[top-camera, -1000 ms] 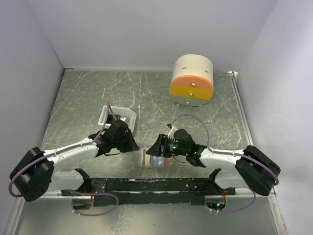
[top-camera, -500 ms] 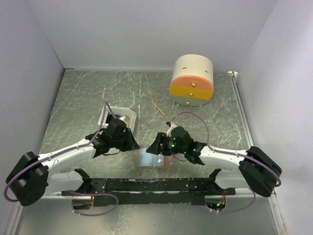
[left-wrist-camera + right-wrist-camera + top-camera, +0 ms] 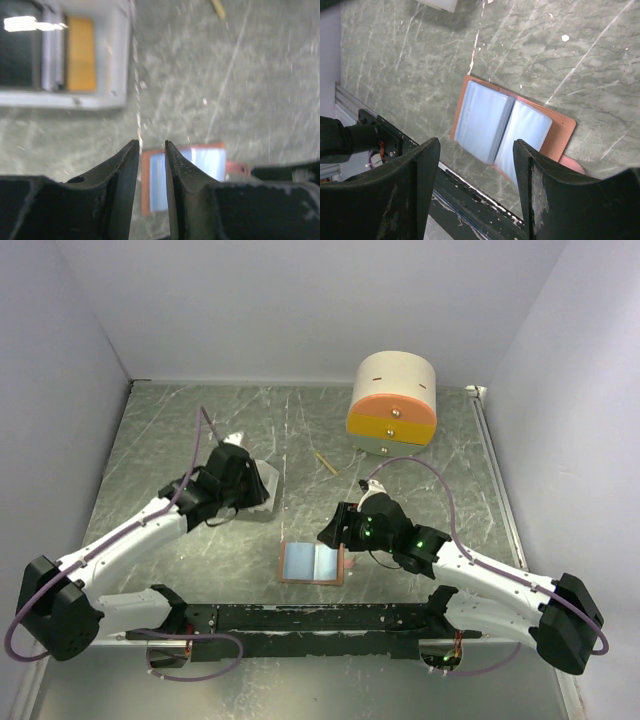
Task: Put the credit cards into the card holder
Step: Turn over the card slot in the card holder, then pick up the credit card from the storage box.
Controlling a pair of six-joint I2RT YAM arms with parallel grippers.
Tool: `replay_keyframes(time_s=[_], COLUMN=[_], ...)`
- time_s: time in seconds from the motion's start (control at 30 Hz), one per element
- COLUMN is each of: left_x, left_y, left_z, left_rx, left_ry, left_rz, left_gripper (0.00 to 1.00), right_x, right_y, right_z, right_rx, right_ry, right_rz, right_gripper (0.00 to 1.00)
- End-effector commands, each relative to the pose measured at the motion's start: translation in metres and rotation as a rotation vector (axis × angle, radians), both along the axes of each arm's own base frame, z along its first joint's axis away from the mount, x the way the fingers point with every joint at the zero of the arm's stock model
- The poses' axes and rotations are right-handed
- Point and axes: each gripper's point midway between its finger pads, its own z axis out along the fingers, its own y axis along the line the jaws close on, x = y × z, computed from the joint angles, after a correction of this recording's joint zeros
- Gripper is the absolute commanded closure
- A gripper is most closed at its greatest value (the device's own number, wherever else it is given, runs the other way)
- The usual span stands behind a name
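Note:
The card holder (image 3: 313, 562) lies open on the table near the front edge, salmon-pink border up, light blue inner faces showing; it is also in the left wrist view (image 3: 207, 159) and the right wrist view (image 3: 505, 125). A black credit card (image 3: 20, 50) and a gold-yellow credit card (image 3: 80, 52) lie in the white tray (image 3: 65, 100). My left gripper (image 3: 240, 490) hangs over that tray; its jaws (image 3: 151, 142) stand narrowly apart and hold nothing. My right gripper (image 3: 335, 532) hovers just right of the holder, wide open (image 3: 476, 142) and holding nothing.
The round cream, orange and yellow drawer box (image 3: 392, 405) stands at the back right. A thin wooden stick (image 3: 325, 462) lies between it and the tray (image 3: 266, 480). The arms' black base rail (image 3: 320, 618) runs just in front of the holder.
My left arm has swung back and left, from beside the holder to above the tray, its jaws parting a little. My right gripper has drawn back right, off the holder, which now lies uncovered.

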Motion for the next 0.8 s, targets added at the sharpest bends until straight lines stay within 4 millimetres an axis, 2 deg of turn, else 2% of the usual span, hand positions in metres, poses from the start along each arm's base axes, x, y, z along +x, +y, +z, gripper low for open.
replay_keyframes(time_s=[0.0,0.2,0.3,0.47,0.6,0.77], left_x=[0.047,0.099,0.114,0.128,0.137,0.138], left_y=[0.052,0.086,0.105,0.118,0.125,0.14], left_z=[0.023,0.028,0.012,-0.014,-0.03,-0.051], left_rx=[0.213,0.284,0.368,0.499,0.584,0.698], left_ry=[-0.089,-0.072,-0.029,0.003,0.03,0.106], left_rz=[0.098,0.135,0.161,0.11,0.088,0.095], left_gripper=[0.59,0.52,0.52,0.45,0.45,0.47], right_x=[0.001,0.001,0.001,-0.003,-0.004,-0.004], right_y=[-0.003,0.002,0.005,0.011,0.012,0.01], right_z=[0.004,0.013,0.018,0.021,0.02,0.021], right_rx=[-0.035,-0.002,0.011,0.039,0.054,0.049], right_ry=[-0.033,-0.081,-0.098,-0.107,-0.108,-0.118], right_rz=[0.023,0.059,0.077,0.112,0.12,0.117], right_gripper=[0.39,0.38,0.38,0.37,0.37,0.37])
